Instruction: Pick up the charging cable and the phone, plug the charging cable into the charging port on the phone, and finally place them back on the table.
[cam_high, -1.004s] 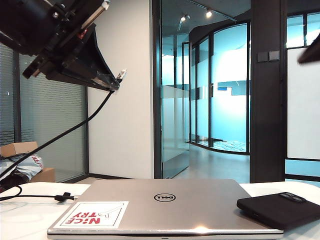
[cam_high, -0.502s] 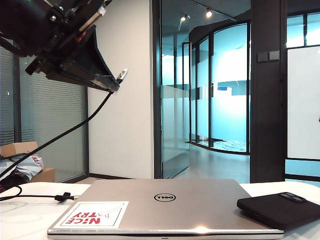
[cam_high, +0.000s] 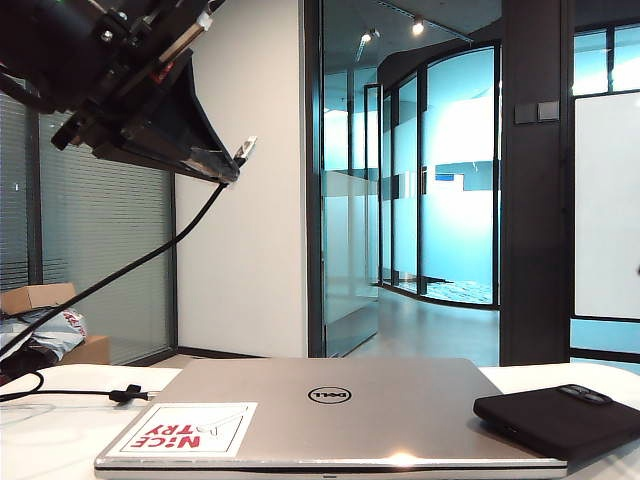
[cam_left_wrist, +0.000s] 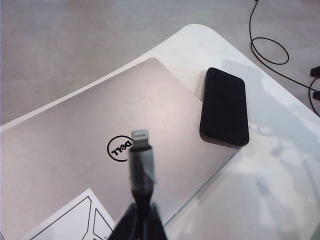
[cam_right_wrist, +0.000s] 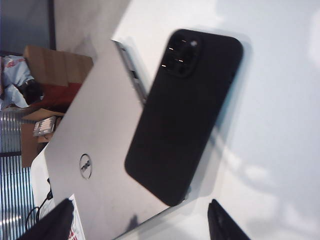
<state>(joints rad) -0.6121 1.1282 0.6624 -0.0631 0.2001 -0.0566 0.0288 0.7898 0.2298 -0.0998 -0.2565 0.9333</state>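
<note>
Gone from the upper right corner of the exterior view is the dark shape that showed a second ago; the left arm has kept its place high on the left.

Nearest the exterior camera lies the silver laptop (cam_high: 330, 412), lid closed, with a red-lettered sticker (cam_high: 185, 428) at its front left corner. The phone (cam_high: 560, 420) lies back up at the laptop's right edge, partly on the lid and partly over the tabletop (cam_high: 45, 440), camera bump toward the far side.

The right gripper (cam_right_wrist: 142, 222) hangs above the phone with its jaws spread wide, one finger (cam_right_wrist: 50, 222) to each side, touching nothing.

Higher up, the left gripper (cam_high: 225, 168) has its jaws clamped on the charging cable (cam_high: 120, 272) just behind the plug (cam_left_wrist: 140, 138), which juts out bare. The cord droops leftward to the tabletop.
</note>
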